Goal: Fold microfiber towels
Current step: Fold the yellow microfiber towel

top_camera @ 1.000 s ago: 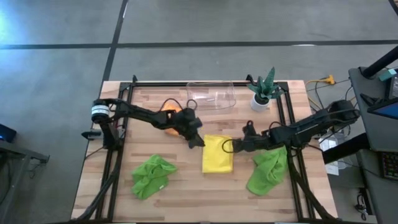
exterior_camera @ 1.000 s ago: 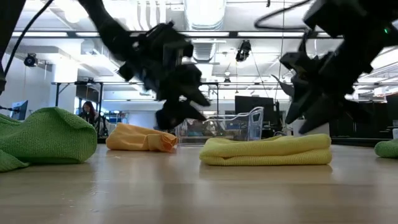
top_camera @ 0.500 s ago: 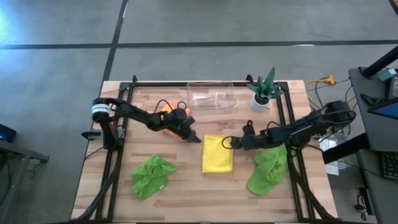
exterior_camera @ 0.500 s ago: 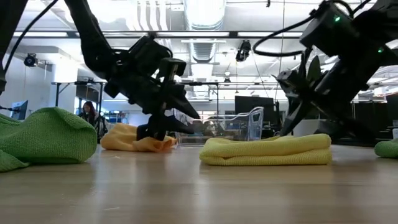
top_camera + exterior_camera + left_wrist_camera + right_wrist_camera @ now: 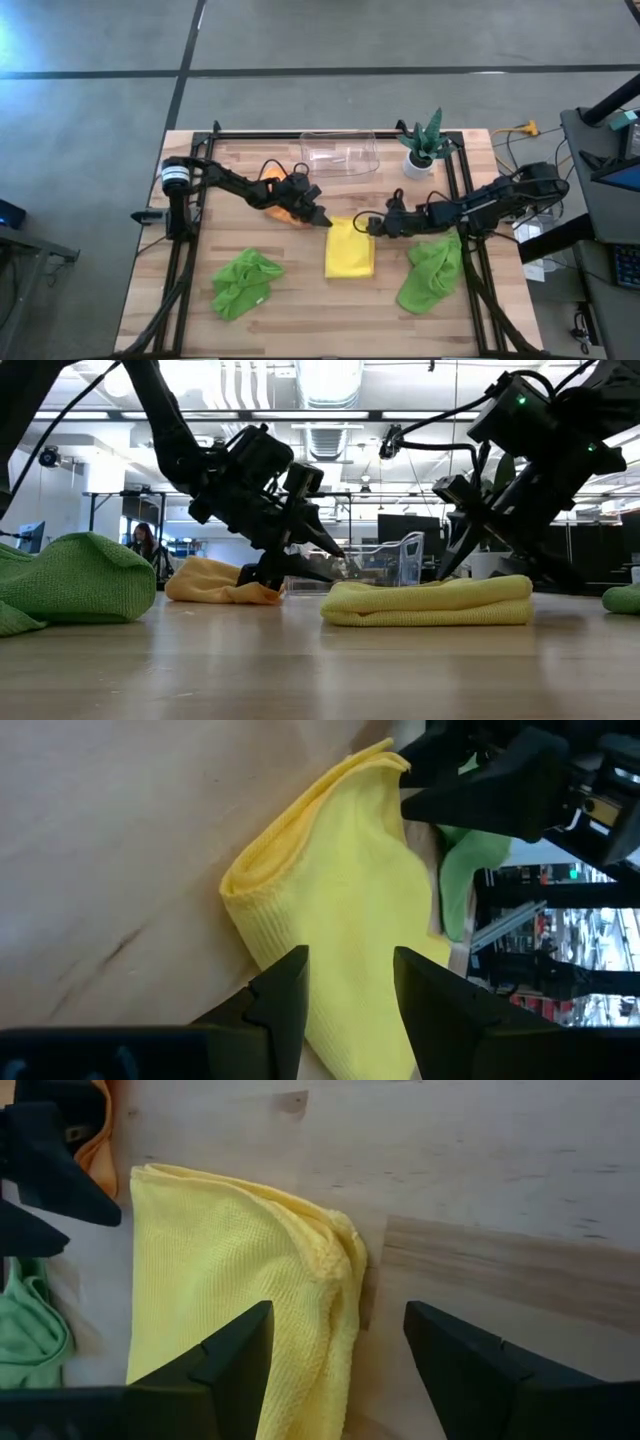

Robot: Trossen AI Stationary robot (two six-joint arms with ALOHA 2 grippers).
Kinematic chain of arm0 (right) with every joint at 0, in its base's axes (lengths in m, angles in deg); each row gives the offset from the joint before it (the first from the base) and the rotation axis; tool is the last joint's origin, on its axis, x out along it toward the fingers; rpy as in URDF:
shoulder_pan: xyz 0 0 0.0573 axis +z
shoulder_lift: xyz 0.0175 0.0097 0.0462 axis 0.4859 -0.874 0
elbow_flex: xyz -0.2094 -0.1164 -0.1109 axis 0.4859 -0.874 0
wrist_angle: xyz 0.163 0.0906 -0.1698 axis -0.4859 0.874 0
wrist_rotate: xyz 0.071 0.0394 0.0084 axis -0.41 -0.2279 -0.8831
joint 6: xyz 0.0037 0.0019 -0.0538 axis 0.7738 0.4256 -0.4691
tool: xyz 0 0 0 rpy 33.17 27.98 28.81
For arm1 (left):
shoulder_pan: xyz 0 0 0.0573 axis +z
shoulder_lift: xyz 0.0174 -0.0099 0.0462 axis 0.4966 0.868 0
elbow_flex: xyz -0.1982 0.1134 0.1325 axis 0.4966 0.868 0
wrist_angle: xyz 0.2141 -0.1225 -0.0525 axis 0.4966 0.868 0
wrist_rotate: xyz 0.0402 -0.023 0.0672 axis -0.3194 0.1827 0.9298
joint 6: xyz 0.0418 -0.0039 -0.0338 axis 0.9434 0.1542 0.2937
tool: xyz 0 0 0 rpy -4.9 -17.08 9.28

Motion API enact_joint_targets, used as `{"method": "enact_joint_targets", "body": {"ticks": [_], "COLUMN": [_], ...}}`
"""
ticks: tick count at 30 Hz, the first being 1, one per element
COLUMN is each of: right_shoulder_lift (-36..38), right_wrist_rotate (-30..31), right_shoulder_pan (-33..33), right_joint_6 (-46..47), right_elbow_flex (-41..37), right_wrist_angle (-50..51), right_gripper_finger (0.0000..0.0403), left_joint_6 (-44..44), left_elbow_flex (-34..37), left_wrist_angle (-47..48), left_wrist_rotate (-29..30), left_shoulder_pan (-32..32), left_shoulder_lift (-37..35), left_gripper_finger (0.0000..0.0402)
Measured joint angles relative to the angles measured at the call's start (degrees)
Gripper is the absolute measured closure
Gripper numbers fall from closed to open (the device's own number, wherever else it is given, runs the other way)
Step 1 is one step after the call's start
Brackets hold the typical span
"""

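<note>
A folded yellow towel (image 5: 349, 248) lies flat at the table's middle, also seen in the low view (image 5: 430, 602). My left gripper (image 5: 325, 220) is open just above its far left corner (image 5: 250, 885), fingers slanting down. My right gripper (image 5: 368, 225) is open at the far right corner (image 5: 340, 1240), one finger over the cloth and one over bare wood. An orange towel (image 5: 272, 192) lies crumpled under my left arm. Two lime green towels lie bunched, one near left (image 5: 245, 283) and one near right (image 5: 432, 272). My left gripper hangs a little above the towel and touches nothing. My right gripper's lower fingertip (image 5: 443, 572) comes down close to the yellow towel's top at its far right corner; I cannot tell whether it touches.
A clear plastic container (image 5: 338, 152) stands at the far middle. A spiky green plant in a white pot (image 5: 424, 147) is at the far right. Black frame rails (image 5: 190, 250) run along the table's sides. Bare wood shows along the near edge between the green towels.
Both grippers have sunk toward the yellow towel's far end. My left gripper has rolled about its own axis. The towels have stayed put.
</note>
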Motion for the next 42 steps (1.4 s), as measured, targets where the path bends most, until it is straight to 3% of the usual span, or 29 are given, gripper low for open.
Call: {"method": "enact_joint_targets", "body": {"ticks": [17, 27, 42], "right_shoulder_lift": [-0.9, -0.9, -0.9], "right_wrist_rotate": [-3.0, -3.3, -3.3], "right_shoulder_pan": [-2.4, -2.4, -2.4], "right_joint_6": [-5.0, -6.2, -6.7], "right_elbow_flex": [1.2, 1.2, 1.2], "right_wrist_angle": [-0.2, -0.2, 0.0], "right_gripper_finger": [0.0177, 0.0177, 0.0194], "left_joint_6": [1.6, 1.5, 3.8], "left_elbow_flex": [-0.3, -1.9, -8.5], "left_wrist_angle": [13.0, 12.8, 15.4], "left_wrist_rotate": [5.1, 9.6, 9.6], "left_shoulder_pan": [-0.2, -0.2, -1.4], "left_shoulder_lift": [-0.7, 0.6, 5.9], "left_gripper_finger": [0.0269, 0.0269, 0.0272]}}
